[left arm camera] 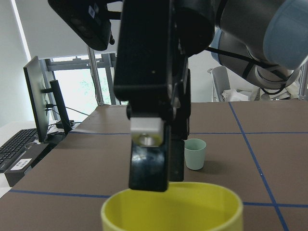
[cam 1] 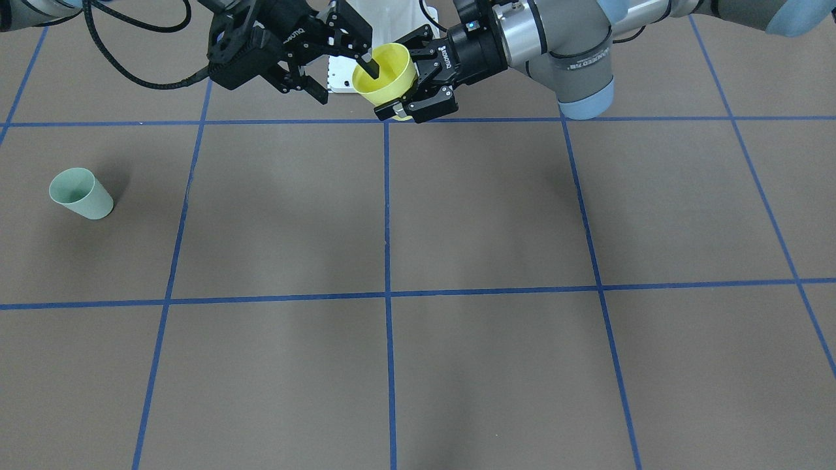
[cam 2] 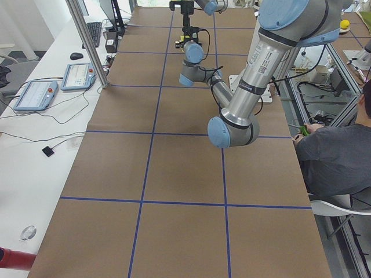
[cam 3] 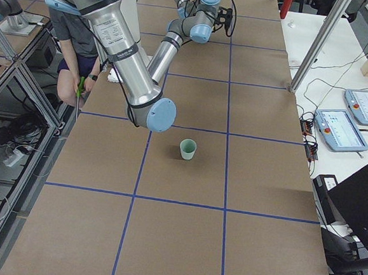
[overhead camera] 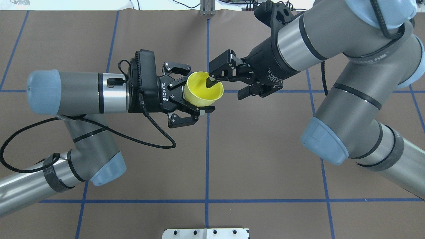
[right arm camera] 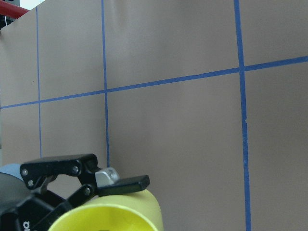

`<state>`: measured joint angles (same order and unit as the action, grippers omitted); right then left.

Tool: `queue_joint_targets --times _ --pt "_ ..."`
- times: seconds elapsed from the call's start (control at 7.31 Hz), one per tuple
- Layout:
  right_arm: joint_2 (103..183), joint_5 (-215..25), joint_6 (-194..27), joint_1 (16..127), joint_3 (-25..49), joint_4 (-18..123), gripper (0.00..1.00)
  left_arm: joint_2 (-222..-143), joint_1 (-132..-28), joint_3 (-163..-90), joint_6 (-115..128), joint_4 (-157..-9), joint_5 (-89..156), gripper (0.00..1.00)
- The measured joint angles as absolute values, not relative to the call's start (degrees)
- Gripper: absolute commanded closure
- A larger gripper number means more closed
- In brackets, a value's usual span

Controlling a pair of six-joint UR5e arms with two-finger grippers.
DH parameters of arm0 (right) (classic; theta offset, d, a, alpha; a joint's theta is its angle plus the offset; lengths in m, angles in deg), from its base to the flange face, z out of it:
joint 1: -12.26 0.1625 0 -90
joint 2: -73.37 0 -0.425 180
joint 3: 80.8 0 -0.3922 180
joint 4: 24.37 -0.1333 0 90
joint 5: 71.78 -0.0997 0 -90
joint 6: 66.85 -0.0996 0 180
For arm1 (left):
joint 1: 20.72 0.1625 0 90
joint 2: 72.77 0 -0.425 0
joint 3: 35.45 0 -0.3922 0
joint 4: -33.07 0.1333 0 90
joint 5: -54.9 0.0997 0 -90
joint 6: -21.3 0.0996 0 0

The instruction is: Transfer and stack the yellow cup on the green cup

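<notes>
The yellow cup [overhead camera: 202, 90] hangs in the air over the table's middle line, near the robot's base. My left gripper [overhead camera: 198, 90] is shut on the yellow cup, one finger on each side of its body, both outside. My right gripper [overhead camera: 225, 88] is open and straddles the cup's rim: one finger [overhead camera: 210, 81] dips inside the cup, the other stands outside. The same shows in the front view, with the cup [cam 1: 385, 73], left gripper [cam 1: 410, 75] and right gripper [cam 1: 346, 83]. The green cup [cam 1: 81, 193] stands upright on the table, far out on my right side, and shows small in the left wrist view [left arm camera: 195, 154].
The brown mat [cam 1: 483, 215] carries a blue tape grid. A white mount [cam 1: 339, 75] sits at the robot's base. A metal plate [overhead camera: 206, 233] lies at the near edge in the overhead view. A seated person [cam 2: 336, 156] is beside the table.
</notes>
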<state>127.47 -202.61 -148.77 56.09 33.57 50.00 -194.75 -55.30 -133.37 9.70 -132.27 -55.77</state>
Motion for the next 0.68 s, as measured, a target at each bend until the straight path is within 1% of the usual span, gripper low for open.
queue_joint_targets --times 0.41,0.55,0.68 --pt "127.0 -204.1 -144.8 56.0 33.2 52.8 0.07 -194.6 -55.3 -133.4 9.7 -132.3 -55.8 1.0" --pt "127.0 -204.8 -144.3 56.0 33.2 53.3 0.14 -194.6 -55.2 -133.4 9.7 -132.3 -55.9 1.0" --pt "126.8 -205.4 -144.1 56.0 33.1 53.6 0.22 -194.6 -55.2 -133.4 9.7 -132.3 -55.9 1.0"
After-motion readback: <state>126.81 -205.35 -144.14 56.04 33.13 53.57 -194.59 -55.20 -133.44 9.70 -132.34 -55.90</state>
